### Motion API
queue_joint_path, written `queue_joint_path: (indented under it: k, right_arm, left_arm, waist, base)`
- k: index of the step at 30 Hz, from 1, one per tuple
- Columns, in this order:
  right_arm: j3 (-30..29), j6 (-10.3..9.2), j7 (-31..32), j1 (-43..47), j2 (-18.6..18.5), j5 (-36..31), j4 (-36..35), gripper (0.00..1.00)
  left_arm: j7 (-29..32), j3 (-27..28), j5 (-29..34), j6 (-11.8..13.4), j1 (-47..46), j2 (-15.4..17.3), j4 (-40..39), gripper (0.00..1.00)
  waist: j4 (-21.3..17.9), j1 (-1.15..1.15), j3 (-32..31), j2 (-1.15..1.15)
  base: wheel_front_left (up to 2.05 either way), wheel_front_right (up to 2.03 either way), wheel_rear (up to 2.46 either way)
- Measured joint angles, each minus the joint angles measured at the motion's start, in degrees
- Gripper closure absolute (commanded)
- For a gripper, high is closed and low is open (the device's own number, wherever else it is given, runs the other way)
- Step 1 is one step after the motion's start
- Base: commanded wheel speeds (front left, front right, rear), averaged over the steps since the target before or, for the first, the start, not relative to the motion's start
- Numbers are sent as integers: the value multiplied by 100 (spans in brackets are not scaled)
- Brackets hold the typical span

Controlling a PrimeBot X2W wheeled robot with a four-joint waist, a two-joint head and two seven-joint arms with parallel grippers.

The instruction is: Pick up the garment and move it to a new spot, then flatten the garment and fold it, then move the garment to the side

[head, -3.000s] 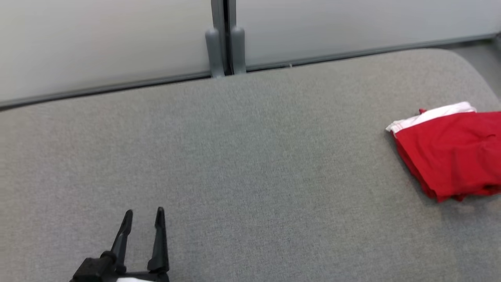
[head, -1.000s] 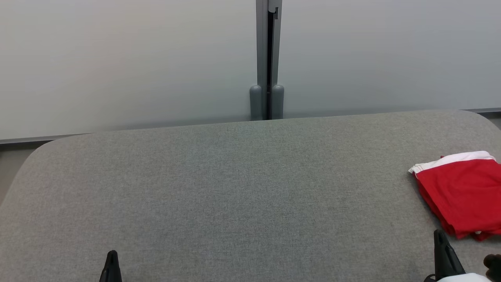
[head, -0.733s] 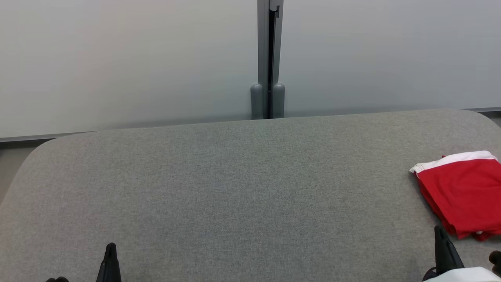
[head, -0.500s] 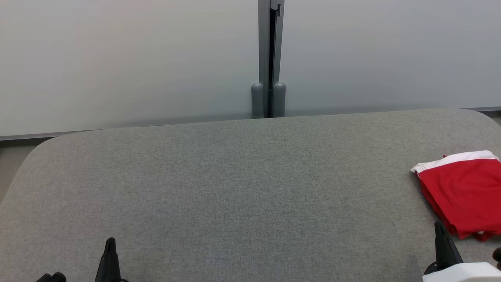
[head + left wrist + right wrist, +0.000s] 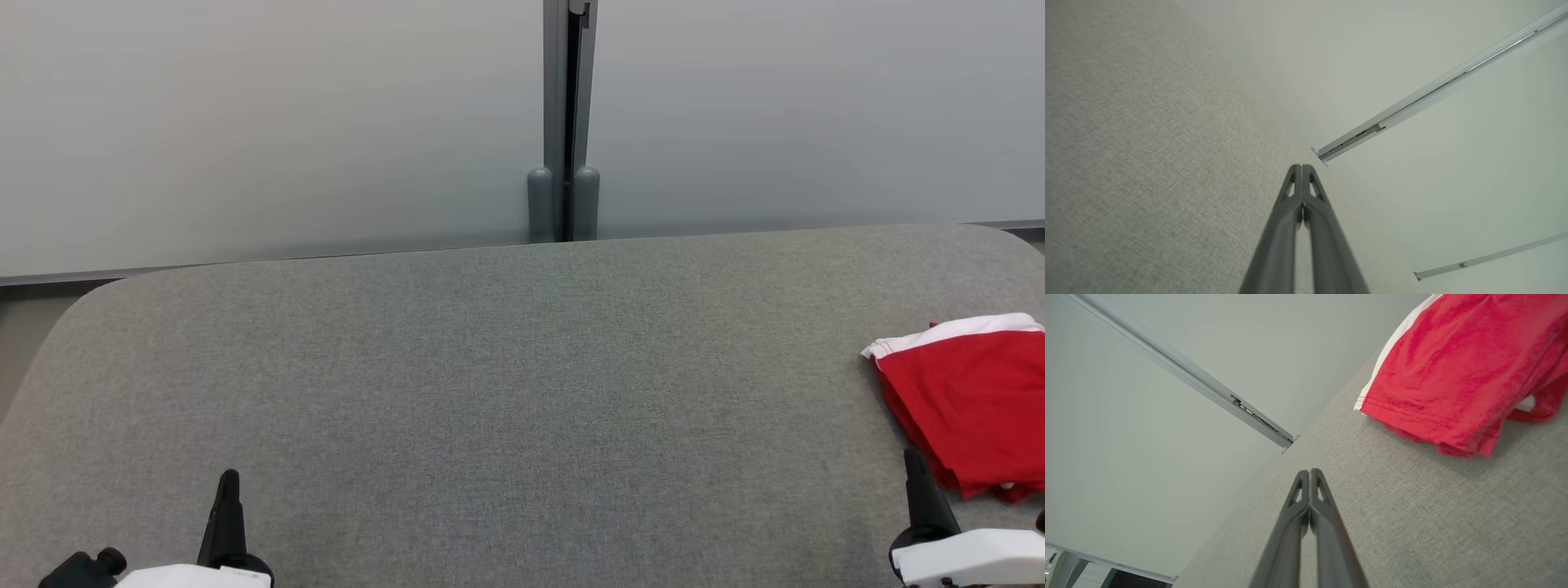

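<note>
A grey fabric-covered tabletop (image 5: 490, 367) with rounded far corners stands against pale, frosted wall panels (image 5: 245, 122) joined by a grey upright post (image 5: 563, 82), a thin grey rail (image 5: 49, 280) along their base, all under soft, even light.

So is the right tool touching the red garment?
Apart. The right wrist view shows bare grey surface between the shut right tool and the red garment.
</note>
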Motion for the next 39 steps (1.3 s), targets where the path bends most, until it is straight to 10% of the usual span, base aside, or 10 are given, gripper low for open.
queue_joint_path:
  k: [39]
  right_arm:
    - [-69,0,567,-396,-11,2339,-18,100]
  left_arm:
    - [566,159,-2001,-272,-600,29,112,100]
  waist:
    - [83,0,126,0]
  base:
    - [0,0,0]
